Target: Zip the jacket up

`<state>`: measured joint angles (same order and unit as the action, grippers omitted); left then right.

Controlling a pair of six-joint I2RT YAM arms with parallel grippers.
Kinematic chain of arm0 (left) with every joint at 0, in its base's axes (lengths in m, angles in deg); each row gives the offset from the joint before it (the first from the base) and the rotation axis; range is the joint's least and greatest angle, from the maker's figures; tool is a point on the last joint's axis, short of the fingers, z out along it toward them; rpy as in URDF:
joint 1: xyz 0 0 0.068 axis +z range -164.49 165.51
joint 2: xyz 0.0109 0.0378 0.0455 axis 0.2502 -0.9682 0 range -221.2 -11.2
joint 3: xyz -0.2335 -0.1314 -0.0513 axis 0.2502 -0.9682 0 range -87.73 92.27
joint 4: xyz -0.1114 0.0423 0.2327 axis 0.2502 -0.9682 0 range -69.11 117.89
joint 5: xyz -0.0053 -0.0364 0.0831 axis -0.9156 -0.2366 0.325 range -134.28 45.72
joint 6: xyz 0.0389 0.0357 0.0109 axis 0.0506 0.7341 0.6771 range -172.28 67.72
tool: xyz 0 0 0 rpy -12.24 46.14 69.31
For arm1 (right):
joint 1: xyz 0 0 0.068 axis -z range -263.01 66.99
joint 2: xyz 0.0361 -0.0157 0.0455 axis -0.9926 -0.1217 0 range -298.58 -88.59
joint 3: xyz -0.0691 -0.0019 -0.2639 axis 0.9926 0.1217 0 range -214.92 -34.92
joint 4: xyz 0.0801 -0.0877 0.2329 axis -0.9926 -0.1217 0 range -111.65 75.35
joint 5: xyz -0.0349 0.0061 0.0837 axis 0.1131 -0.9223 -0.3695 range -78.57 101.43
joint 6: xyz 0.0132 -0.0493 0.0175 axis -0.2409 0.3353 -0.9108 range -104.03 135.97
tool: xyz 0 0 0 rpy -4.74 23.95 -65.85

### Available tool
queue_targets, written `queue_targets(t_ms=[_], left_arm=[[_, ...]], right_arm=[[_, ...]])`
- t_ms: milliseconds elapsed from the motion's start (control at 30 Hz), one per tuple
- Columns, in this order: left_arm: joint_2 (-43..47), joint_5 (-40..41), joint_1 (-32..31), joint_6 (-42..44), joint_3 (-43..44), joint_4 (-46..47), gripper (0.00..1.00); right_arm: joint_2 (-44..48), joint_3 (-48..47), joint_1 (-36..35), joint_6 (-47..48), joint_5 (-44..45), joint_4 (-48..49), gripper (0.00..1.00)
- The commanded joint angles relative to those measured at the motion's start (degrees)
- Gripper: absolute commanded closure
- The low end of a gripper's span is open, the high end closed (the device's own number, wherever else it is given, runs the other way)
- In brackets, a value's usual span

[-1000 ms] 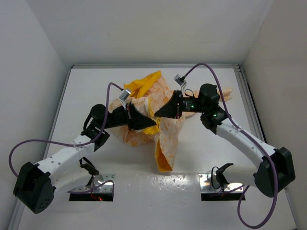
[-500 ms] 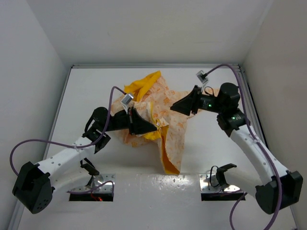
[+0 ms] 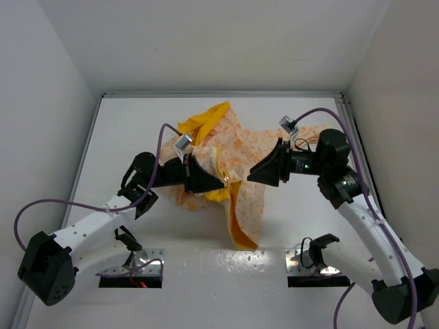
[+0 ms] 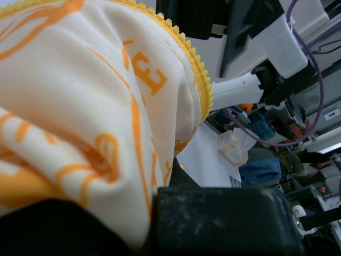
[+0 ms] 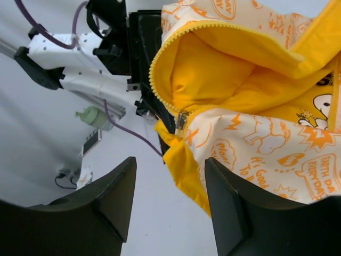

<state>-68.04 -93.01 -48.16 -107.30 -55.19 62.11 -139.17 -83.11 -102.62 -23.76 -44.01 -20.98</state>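
Jacket (image 3: 236, 154) lies crumpled at the middle of the white table (image 3: 130, 123). It is open, the yellow lining shows, and one cream-and-orange panel hangs toward the near edge.

Left gripper (image 3: 221, 181) is clamped on the jacket at the front edge. In the left wrist view the printed fabric is pinched between the dark fingers (image 4: 213, 218), with the yellow zipper teeth (image 4: 198, 74) running along the hem just above the grip.

Right gripper (image 3: 252, 175) is about half open and holds nothing. Its tips are just beside the jacket's right-hand panel and point toward the left gripper; I cannot tell from the overhead view whether they touch it. In the right wrist view both fingers (image 5: 114, 194) are spread, with table and part of the jacket's yellow edge showing between them. The zipper slider (image 5: 182, 119) sits ahead of the tips, where the two toothed edges meet. Above the slider the zipper is undone and gapes over the lining.
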Motion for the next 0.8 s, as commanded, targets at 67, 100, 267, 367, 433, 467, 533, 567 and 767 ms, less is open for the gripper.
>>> queue_targets(t_ms=[67,100,267,367,433,467,533,567,767], left_arm=[[0.50,-4.36,0.27,6.24,3.41,-4.67,1.00],[1.11,-3.83,0.27,6.77,3.41,-7.12,1.00],[0.42,-0.31,0.27,8.44,5.43,-13.55,1.00],[-0.11,3.11,0.27,9.93,7.44,-17.51,1.00],[-0.72,4.59,-0.34,11.34,8.33,-19.44,1.00],[-0.73,5.39,-1.04,11.95,8.86,-20.41,1.00],[-1.25,5.93,-1.66,12.49,9.57,-20.95,1.00],[-1.26,6.54,-1.66,12.49,10.09,-20.95,1.00],[-2.39,7.68,-2.72,13.72,11.15,-22.88,1.00]], right_arm=[[-6.44,-10.25,-2.27,21.08,-1.52,-13.96,0.61],[-6.89,-11.31,-3.31,22.66,-0.90,-14.58,0.62],[-6.80,-13.42,-10.16,25.74,10.60,-18.43,0.80],[-7.86,-15.36,-12.63,26.90,14.03,-22.22,0.85],[-9.00,-15.80,-13.77,26.89,15.88,-25.55,0.85],[-9.26,-15.80,-14.22,26.02,17.63,-26.88,0.85],[-10.49,-15.71,-15.09,24.79,20.27,-28.29,0.83],[-10.84,-16.15,-15.19,22.78,20.72,-28.56,0.81],[-14.18,-19.30,-17.82,20.65,28.54,-28.83,0.76]])
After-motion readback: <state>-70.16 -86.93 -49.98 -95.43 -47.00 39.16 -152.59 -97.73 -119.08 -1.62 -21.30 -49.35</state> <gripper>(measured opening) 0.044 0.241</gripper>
